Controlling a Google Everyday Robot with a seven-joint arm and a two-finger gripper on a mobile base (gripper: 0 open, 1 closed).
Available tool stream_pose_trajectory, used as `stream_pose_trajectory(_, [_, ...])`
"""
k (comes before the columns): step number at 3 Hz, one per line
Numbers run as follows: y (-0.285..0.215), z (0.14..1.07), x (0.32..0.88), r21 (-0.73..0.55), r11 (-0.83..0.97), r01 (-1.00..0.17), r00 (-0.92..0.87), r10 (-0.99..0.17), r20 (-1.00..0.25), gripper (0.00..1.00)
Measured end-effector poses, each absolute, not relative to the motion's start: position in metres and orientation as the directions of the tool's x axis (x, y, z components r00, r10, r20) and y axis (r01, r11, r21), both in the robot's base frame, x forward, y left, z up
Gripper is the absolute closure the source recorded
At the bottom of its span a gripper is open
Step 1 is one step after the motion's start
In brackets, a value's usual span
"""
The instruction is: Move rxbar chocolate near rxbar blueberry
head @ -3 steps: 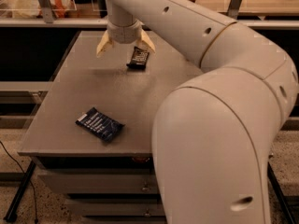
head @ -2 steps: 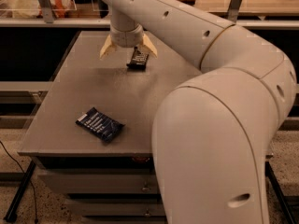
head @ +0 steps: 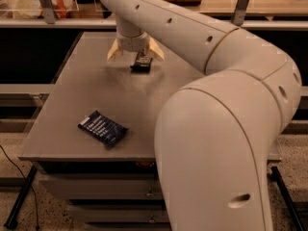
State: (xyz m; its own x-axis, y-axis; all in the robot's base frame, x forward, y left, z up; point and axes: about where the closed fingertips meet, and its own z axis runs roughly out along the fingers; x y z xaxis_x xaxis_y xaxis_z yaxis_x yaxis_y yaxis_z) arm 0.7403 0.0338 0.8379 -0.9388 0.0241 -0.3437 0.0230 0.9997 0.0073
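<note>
Pincer (head: 135,54) above black-wrapped rxbar chocolate (head: 141,64)

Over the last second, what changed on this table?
The gripper sank slightly lower over the rxbar chocolate at the far side, fingers spread open, nothing gripped. The rxbar chocolate and the rxbar blueberry lie where they were.

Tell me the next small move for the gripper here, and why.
Probably lower slightly and close on the rxbar chocolate. The gripper hangs open at the far side of the table, fingers either side of that black bar. The rxbar blueberry lies well apart near the front edge, so a grasp comes first.
</note>
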Motion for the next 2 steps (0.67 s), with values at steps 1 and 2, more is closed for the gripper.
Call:
stream_pose_trajectory(1, [0.0337, 0.8394, 0.7546, -0.003, 0.999, 0.046, -0.915, 0.041, -0.402, 0.0])
stream_pose_trajectory(2, [0.0325, 0.8376, 0.7626, -0.005, 0.997, 0.071, -0.889, 0.061, -0.454, 0.0])
